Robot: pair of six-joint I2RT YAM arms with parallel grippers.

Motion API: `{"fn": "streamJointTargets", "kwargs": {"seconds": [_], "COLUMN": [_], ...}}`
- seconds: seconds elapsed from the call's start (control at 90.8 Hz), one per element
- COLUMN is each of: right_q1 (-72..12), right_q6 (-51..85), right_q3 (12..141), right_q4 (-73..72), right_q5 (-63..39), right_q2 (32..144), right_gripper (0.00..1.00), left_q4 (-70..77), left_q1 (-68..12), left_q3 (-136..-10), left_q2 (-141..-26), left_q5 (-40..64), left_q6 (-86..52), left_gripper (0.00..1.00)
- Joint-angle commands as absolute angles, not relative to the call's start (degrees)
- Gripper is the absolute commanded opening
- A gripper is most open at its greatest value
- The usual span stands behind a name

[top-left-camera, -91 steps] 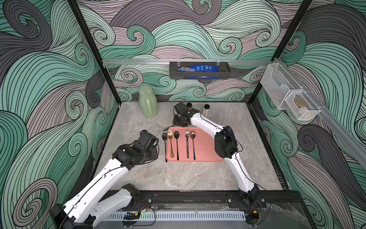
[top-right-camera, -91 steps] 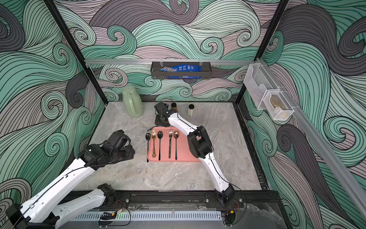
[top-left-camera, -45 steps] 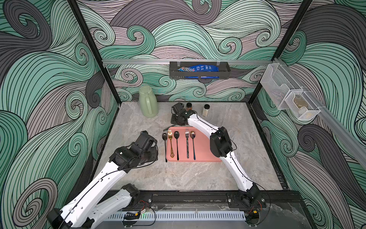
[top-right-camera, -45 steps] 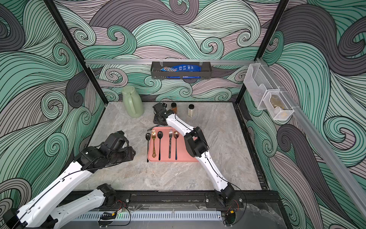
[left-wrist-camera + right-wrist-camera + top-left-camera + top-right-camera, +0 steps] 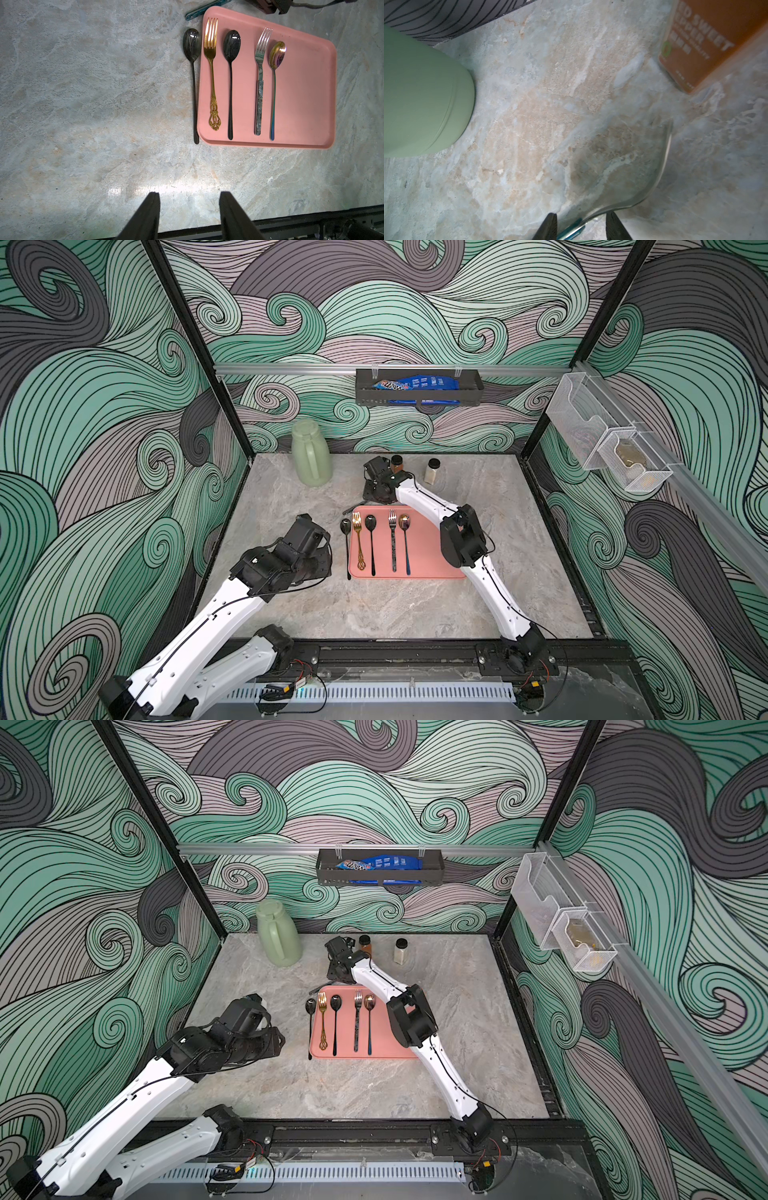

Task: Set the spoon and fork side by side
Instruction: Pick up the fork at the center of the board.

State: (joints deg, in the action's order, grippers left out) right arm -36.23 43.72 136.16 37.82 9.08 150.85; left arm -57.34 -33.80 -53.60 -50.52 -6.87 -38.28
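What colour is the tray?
Pink; the tray shows best in the left wrist view.

1. In both top views the light is bright and even. The desk (image 5: 374, 605) shows only soft, faint shadows.
2. Those views are sharp throughout, though the black frame posts (image 5: 204, 364) lean outward toward the picture edges.
3. The left wrist view is crisp. A white glare patch lies on the desk just ahead of the left hand (image 5: 189, 195), and the rainbow spoon (image 5: 277, 54) carries a bright highlight.
4. The right wrist view is dimmer and soft. The orange jar (image 5: 716, 41) and green jug (image 5: 421, 93) are blurred, and the right hand (image 5: 581, 218) is out of focus, with a dark shadow on the desk near it.
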Motion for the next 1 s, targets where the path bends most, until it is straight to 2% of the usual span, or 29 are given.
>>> {"fn": "streamJointTargets", "kwargs": {"seconds": [0.0, 0.341, 0.495, 0.594, 0.76, 0.848, 0.925, 0.991], "right_q1": [-35.75, -35.34, -35.70, -35.77, -35.40, -34.86, -34.63, -34.68], "right_q6": [42.48, 42.08, 41.39, 41.23, 41.40, 41.91, 42.56, 43.15], "right_q3": [136.49, 136.80, 136.59, 133.90, 130.31, 130.04, 129.98, 129.99], "right_q4": [38.10, 36.63, 36.84, 35.61, 33.73, 32.97, 31.85, 30.62], "right_q5": [10.74, 10.37, 10.60, 10.72, 10.10, 8.47, 7.36, 5.82], "right_q2": [152.98, 154.63, 155.11, 154.24, 153.19, 153.21, 153.33, 153.34], "right_gripper": [0.44, 0.43, 0.36, 0.23, 0.18, 0.11, 0.11, 0.16], "left_q4": [-55.91, -55.89, -55.49, -55.21, -55.01, -54.92, -54.89, -54.87], "left_q1": [-33.38, -33.18, -33.09, -32.96, -32.96, -32.90, -32.91, -32.91], "left_q3": [-52.94, -52.76, -52.72, -52.43, -52.16, -51.91, -51.70, -51.45], "left_q2": [-50.92, -51.72, -51.36, -51.36, -51.36, -51.16, -50.90, -50.88], "left_q5": [-7.09, -7.27, -7.29, -7.17, -6.53, -6.57, -6.62, -6.59], "left_q6": [-37.48, -37.00, -36.79, -36.69, -36.76, -36.82, -36.78, -36.77], "left_gripper": [0.50, 0.50, 0.50, 0.50, 0.50, 0.50, 0.50, 0.50]}}
